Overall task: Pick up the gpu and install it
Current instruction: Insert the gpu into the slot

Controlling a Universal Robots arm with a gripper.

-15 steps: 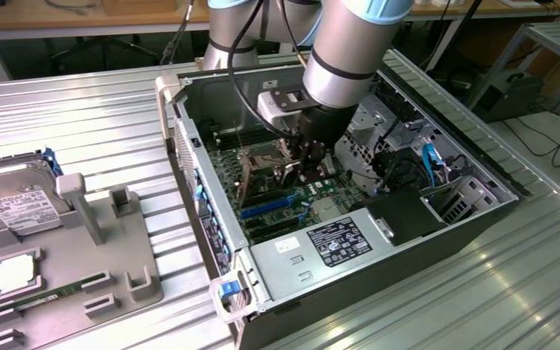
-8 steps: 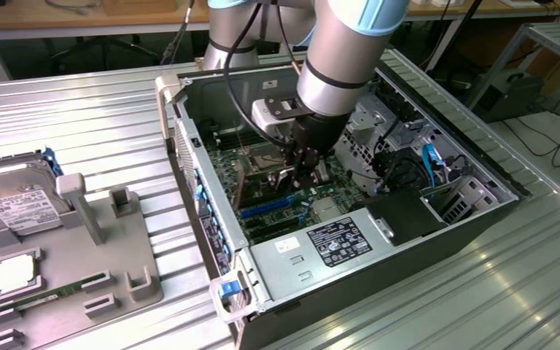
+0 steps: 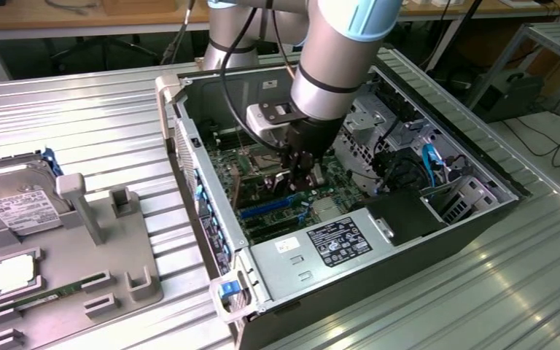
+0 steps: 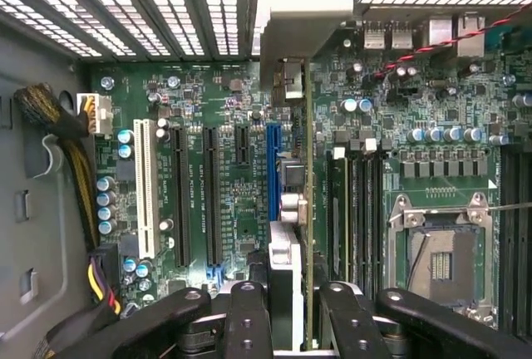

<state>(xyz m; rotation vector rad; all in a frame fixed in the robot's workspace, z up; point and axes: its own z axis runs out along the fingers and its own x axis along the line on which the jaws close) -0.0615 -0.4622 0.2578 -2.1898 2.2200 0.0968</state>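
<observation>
GPU [image 4: 291,234] card hangs edge-on inside the open computer case [image 3: 475,157], clamped between the jaws of the gripper [image 4: 287,313], above the motherboard [image 4: 208,110] beside the blue slot [image 4: 273,172]. Misalignment with the slot risks bent contacts or a jammed bracket. The card's lower edge and fan face remain hidden.

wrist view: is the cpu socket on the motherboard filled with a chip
No, the cpu socket lies open and bare inside its metal frame, while the gripper holds the gpu edge-on over the blue slot.
</observation>
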